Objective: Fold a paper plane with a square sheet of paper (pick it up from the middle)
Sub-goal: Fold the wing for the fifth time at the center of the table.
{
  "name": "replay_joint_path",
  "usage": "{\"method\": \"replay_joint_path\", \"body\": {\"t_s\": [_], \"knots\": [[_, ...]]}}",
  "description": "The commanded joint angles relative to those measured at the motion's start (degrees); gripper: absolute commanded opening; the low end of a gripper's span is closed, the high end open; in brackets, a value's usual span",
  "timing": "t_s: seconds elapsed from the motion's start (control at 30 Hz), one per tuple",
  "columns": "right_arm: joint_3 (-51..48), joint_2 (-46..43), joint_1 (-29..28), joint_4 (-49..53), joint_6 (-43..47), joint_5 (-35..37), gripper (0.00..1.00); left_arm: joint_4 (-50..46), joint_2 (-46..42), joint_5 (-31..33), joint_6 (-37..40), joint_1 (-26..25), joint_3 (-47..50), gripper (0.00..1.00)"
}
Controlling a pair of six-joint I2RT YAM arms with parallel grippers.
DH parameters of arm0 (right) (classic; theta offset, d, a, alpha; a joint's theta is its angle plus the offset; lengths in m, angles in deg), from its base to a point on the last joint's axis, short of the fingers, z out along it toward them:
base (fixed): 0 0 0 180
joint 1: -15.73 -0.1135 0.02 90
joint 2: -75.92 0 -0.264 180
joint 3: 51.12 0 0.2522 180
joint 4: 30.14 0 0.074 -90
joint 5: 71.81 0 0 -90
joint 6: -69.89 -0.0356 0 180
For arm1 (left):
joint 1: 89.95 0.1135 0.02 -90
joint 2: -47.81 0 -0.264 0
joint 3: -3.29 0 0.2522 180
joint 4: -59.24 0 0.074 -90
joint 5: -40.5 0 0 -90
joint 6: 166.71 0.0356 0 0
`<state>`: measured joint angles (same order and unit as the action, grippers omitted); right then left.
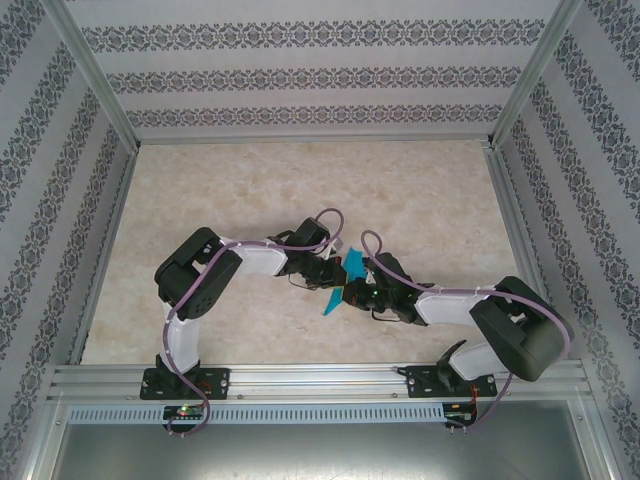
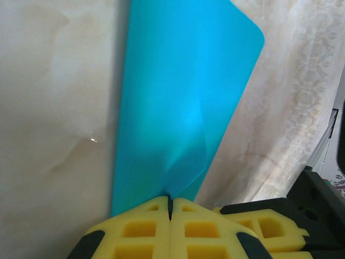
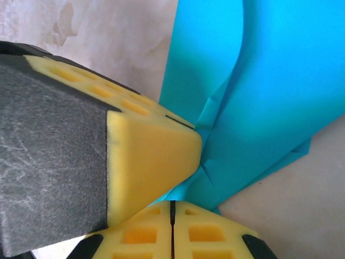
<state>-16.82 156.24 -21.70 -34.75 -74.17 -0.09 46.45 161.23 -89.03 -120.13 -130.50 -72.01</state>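
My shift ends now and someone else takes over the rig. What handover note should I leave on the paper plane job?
Left gripper: shut on the square sheet of paper.
Right gripper: shut on the same sheet, close beside the left one.
Paper: held between both grippers over the middle of the table, bent and creased near the grips.
Done: sheet gripped by both arms, first creasing visible.
Left: narrow, pointed shape already there, so only the rest of the plane's folds are yet to be made.
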Motion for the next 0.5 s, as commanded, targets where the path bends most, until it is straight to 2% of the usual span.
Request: {"method": "replay_joint_path", "body": {"t_s": [0.0, 0.23, 0.47], "knots": [[-0.5, -1.9, 1.2, -0.2, 0.9, 0.5, 0.08, -0.8, 1.6, -0.9, 2.2, -1.0, -0.8, 0.04], [-2.8, -4.6, 3.1, 0.7, 0.7, -0.6, 0.11, -1.0, 1.8, -1.3, 2.9, -1.0, -1.1, 0.04], [-3.4, -10.6, 10.1, 2.9, 1.3, -4.1, 0.18, -1.3, 1.4, -1.9, 3.9, -1.0, -1.6, 0.05]]}}
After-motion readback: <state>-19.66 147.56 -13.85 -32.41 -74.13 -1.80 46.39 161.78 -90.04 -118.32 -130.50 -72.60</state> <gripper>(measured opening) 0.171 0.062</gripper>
